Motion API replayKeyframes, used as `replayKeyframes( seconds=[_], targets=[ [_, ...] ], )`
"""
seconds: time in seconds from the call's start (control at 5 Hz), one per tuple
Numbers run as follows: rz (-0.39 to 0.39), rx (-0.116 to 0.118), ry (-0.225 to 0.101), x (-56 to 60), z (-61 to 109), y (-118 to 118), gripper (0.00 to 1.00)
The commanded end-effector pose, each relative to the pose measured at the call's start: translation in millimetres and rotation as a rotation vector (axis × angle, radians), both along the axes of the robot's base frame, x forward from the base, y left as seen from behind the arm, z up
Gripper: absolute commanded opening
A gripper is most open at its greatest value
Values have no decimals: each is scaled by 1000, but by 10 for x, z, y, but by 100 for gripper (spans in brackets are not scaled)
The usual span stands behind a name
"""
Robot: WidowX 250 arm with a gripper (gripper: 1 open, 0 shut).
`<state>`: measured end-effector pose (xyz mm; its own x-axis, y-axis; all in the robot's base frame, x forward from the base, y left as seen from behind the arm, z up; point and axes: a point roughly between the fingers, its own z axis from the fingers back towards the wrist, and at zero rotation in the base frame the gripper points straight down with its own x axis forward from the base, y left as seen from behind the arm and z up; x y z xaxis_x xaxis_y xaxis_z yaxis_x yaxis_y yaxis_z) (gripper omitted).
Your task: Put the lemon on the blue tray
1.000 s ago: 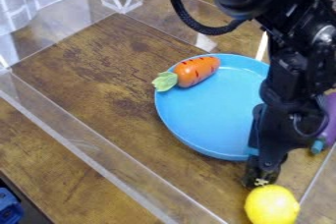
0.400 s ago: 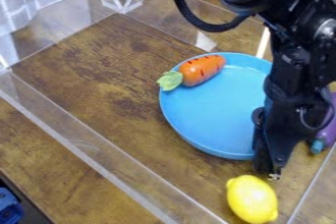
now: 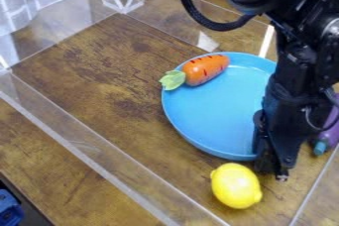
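The lemon (image 3: 236, 185) is a small glossy yellow oval lying on the wooden table just in front of the blue tray's near rim. The blue tray (image 3: 228, 111) is a large round light-blue dish at centre right. My gripper (image 3: 277, 167) hangs from the black arm over the tray's near-right edge, its tips close to the table. It stands just right of the lemon, which lies beside the fingers rather than between them. How far apart the jaws are is hidden by the dark fingers.
An orange carrot (image 3: 199, 70) with green leaves rests on the tray's far-left rim. A purple eggplant (image 3: 330, 123) shows at the right edge behind the arm. Clear plastic walls (image 3: 79, 136) border the table on the left and front.
The lemon has rolled left and a little farther from the camera, ending by the tray's near rim. The gripper has stayed almost in place, with its tips shifting slightly.
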<state>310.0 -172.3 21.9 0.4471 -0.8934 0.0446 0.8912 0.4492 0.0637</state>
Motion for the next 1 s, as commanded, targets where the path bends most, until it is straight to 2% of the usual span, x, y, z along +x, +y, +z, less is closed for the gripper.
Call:
replayKeyframes(
  seconds=[0.0,0.4,0.8],
  targets=[
    [39,-8,-19,-3,234,-40,0],
    [-70,-16,-15,-35,346,68,0],
    [-6,-23,-11,-183,368,145,0]
  ],
)
